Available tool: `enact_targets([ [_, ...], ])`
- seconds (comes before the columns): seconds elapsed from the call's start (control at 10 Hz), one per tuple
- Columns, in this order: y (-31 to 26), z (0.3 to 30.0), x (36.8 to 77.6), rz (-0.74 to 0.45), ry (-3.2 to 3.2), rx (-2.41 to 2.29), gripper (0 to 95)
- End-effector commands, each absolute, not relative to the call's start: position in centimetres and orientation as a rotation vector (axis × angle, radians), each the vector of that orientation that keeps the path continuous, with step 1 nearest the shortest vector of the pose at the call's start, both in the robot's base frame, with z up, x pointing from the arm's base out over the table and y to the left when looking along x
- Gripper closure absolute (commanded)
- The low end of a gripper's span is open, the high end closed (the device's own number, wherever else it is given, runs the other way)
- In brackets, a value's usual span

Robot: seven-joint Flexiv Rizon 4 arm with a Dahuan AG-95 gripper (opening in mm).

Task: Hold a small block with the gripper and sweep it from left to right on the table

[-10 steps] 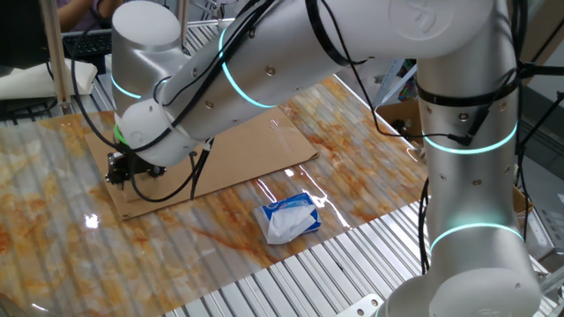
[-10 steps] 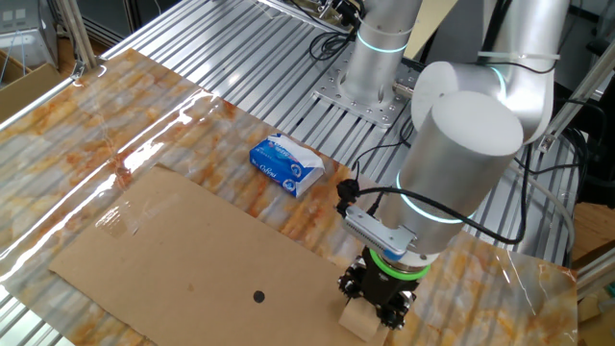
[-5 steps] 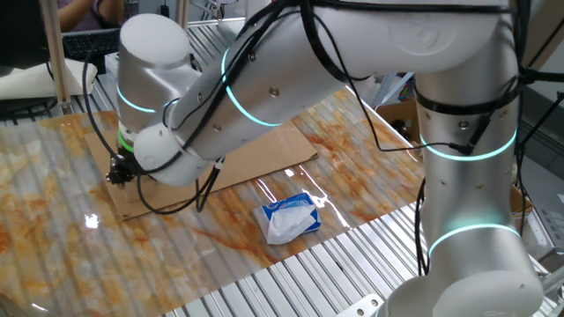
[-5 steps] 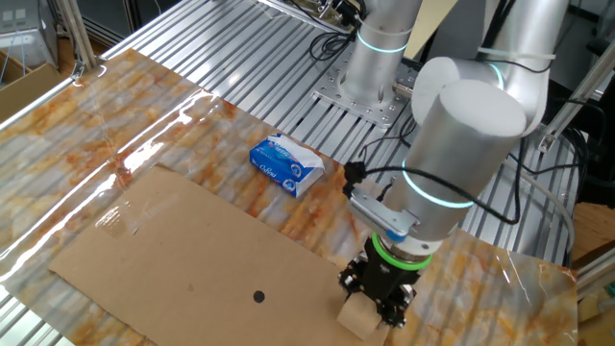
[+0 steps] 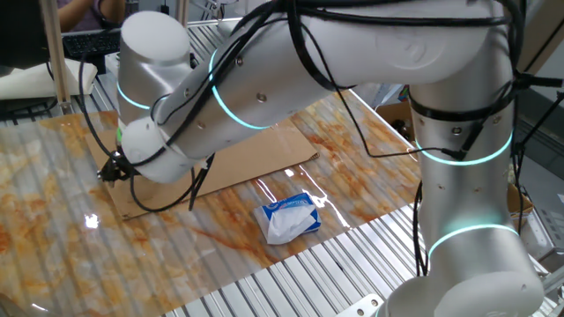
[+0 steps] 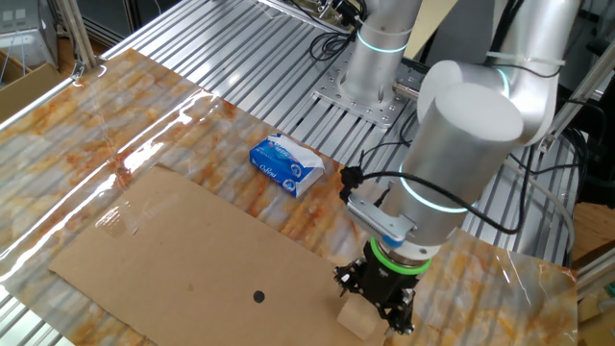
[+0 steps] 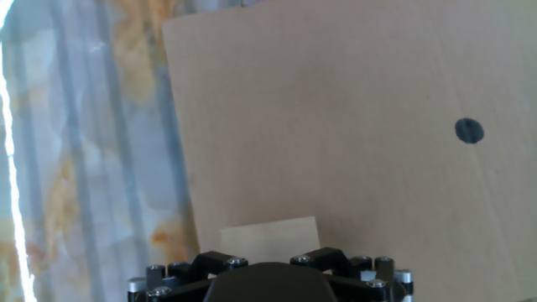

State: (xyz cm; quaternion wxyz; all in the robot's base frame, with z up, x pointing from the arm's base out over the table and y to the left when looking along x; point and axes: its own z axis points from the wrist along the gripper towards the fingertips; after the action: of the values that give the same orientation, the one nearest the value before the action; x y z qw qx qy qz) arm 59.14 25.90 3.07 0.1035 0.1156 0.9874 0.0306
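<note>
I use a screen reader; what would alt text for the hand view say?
The black gripper sits over a small tan wooden block on a brown cardboard sheet with one black dot; orange-and-white marbled table at left.

we find bright, even lighting. glare streaks cross the glossy table [image 6: 144,144] sheet; the hand view is washed out and soft at its left edge. shadows faint.
</note>
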Motion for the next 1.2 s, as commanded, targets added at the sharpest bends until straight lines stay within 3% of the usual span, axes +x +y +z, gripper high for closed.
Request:
enact_targets([
  [0.1, 25.9, 6.1, 58.9, 0.217, 2.923, 0.406, 19.0],
  [0.4, 25.7, 8.8, 59.7, 0.197, 2.947, 0.432, 19.0],
  [1.2, 25.1, 12.4, 61.8, 0.113, 2.998, 0.397, 19.0],
])
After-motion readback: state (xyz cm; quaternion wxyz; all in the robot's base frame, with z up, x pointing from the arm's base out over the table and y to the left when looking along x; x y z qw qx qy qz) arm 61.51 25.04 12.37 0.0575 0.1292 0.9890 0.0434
